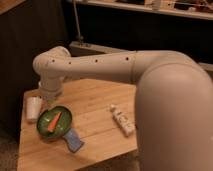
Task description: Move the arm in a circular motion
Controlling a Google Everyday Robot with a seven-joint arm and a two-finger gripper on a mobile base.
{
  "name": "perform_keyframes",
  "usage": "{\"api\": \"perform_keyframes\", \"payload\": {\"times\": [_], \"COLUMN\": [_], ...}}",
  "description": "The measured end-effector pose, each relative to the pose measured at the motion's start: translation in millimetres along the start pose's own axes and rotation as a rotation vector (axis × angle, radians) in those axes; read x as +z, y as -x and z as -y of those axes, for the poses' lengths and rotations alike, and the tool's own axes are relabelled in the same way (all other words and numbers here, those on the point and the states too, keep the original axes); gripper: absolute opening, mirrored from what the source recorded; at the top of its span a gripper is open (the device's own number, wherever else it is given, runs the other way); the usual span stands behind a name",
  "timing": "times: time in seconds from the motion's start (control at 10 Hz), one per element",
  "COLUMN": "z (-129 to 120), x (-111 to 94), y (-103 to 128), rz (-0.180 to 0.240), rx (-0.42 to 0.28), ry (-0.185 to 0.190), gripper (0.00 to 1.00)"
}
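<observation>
The arm point(105, 65) is thick, cream-white and dotted with small dark holes. It reaches from a huge segment at the right across to a rounded elbow point(50, 62) at the left. A short segment point(50, 90) drops from that elbow toward the left part of the wooden table point(95, 102), just above the green bowl point(62, 125). My gripper itself is faintly visible at the arm's end and is shut. Nothing shows as held.
The green bowl holds an orange carrot point(53, 121). A white cup point(34, 107) stands to its left and a blue sponge point(74, 140) lies in front of it. A white packet point(122, 120) lies right of centre. A dark cabinet and a metal rail stand behind.
</observation>
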Motion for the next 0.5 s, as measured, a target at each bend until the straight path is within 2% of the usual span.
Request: {"api": "perform_keyframes", "payload": {"times": [0.2, 0.4, 0.5], "z": [19, 28, 26], "x": [6, 7, 5], "y": [-29, -86, -107], "rz": [-0.027, -0.072, -0.091], "rx": [0.032, 0.1, 0.129], "ry": [0.008, 0.02, 0.027], "gripper": [0.0, 0.0, 0.0]}}
